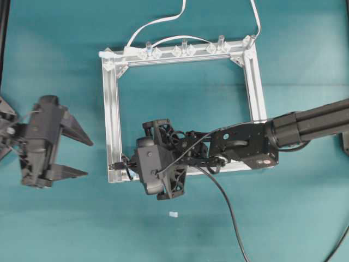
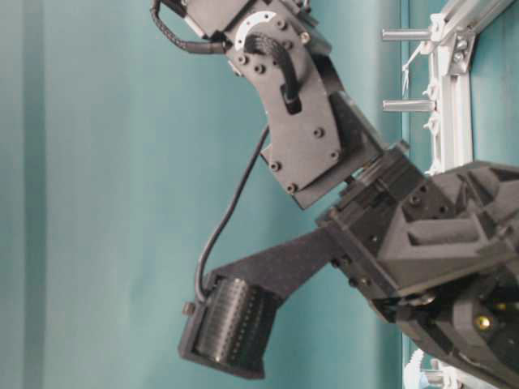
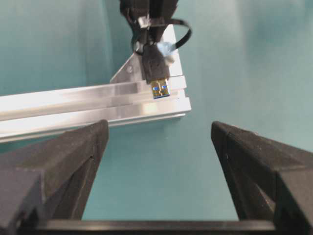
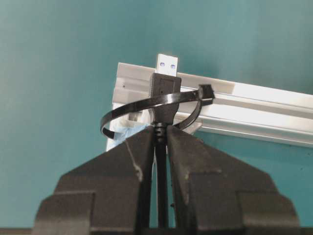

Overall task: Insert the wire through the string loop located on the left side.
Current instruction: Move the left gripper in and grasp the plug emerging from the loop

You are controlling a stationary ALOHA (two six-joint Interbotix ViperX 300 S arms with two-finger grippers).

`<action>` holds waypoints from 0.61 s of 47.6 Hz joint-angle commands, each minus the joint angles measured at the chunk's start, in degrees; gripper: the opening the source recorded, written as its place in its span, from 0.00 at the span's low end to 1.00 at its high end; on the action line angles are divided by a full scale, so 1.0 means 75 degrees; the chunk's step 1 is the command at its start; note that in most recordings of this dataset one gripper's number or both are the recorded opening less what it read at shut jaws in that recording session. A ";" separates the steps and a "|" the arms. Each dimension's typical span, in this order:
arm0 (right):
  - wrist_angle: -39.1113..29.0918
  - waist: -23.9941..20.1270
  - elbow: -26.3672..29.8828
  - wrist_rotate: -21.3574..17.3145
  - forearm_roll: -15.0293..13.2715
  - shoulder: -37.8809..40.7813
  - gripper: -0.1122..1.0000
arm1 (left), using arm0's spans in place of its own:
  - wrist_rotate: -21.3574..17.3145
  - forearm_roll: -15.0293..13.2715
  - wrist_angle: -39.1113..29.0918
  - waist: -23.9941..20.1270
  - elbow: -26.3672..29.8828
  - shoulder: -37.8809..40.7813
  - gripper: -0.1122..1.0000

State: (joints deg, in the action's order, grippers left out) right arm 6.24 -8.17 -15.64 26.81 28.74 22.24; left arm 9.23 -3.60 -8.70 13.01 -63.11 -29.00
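Observation:
The wire is a thin black cable ending in a black plug with a metal tip. My right gripper is shut on the wire just behind the plug, at the silver frame's near-left corner. The string loop, a dark band with a pale bluish bit at its base, arches over the plug body, and the plug tip pokes out beyond it. In the left wrist view the plug points toward my left gripper, which is open and empty. The left gripper sits left of the frame, apart from it.
White cables leave the frame's far rail, which carries several clear clips. A small white scrap lies on the teal table in front of the frame. The right arm reaches across the frame from the right.

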 commanded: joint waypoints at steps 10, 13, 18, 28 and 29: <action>0.0059 0.0000 0.0199 0.0012 -0.0035 -0.0176 0.19 | 0.0328 0.0000 0.0434 0.0047 0.0668 0.1242 0.90; 0.0070 0.0000 0.0199 0.0012 -0.0035 -0.0176 0.19 | 0.0340 -0.0012 0.0457 0.0047 0.0785 0.1418 0.90; 0.0070 0.0000 0.0199 0.0012 -0.0047 -0.0164 0.19 | 0.0352 0.0000 0.0504 0.0047 0.0926 0.1711 0.90; 0.0070 0.0000 0.0199 0.0012 -0.0117 -0.0176 0.19 | 0.0352 0.0000 0.0762 0.0047 0.1254 0.2250 0.90; 0.0070 0.0000 0.0199 0.0012 -0.0117 -0.0176 0.19 | 0.0352 -0.0012 0.0797 0.0047 0.1277 0.2309 0.90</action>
State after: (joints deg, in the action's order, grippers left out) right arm 6.24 -8.17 -15.64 26.81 28.13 22.24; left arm 11.43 -3.60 -3.96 13.10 -55.28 -12.48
